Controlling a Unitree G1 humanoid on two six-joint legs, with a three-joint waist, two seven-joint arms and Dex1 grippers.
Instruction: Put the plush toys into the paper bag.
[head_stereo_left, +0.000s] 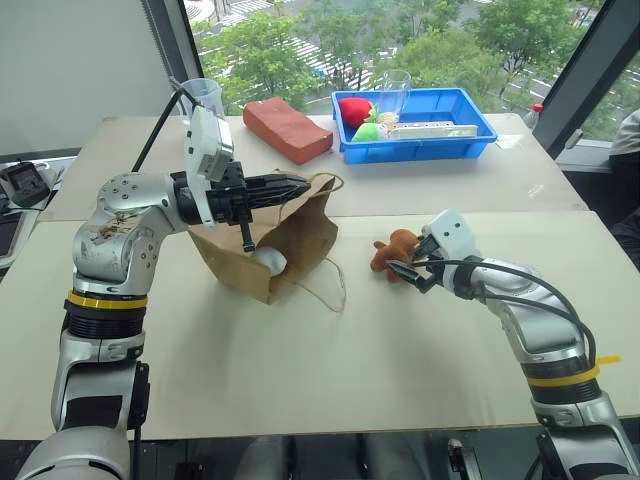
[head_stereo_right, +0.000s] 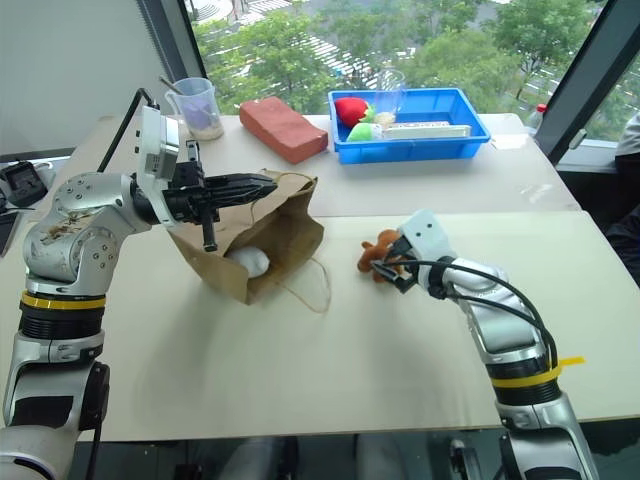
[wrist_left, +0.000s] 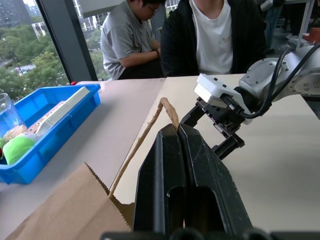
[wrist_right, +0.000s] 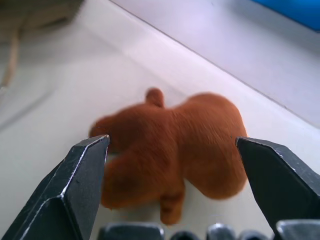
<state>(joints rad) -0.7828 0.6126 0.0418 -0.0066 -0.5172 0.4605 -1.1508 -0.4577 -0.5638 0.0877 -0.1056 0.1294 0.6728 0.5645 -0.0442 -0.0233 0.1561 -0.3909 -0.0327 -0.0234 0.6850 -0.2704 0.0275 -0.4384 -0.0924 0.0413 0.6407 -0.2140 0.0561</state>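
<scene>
On a pale tabletop (head_stereo_left: 300, 390): brown plush toy (head_stereo_left: 392, 252) just ahead of the spread-wide right gripper (head_stereo_left: 413, 266), paper bag (head_stereo_left: 290, 245) off to its left.

Lying on its side on the table, the reddish-brown toy sits framed between the two black fingers (wrist_right: 75, 185) in the right wrist view, not yet pinched by either. Beside it, well apart toward the robot's left, the kraft bag leaning with mouth held up, one twisted cord handle (wrist_left: 167, 107) clenched in the tightly closed left gripper (head_stereo_left: 300, 184). Inside the bag, a fluffy white toy (head_stereo_left: 268, 261) resting low at the opening. Further back, a reddish brick-like block (head_stereo_left: 287, 128) and a blue tray (head_stereo_left: 465, 140) of fruit-like items.
</scene>
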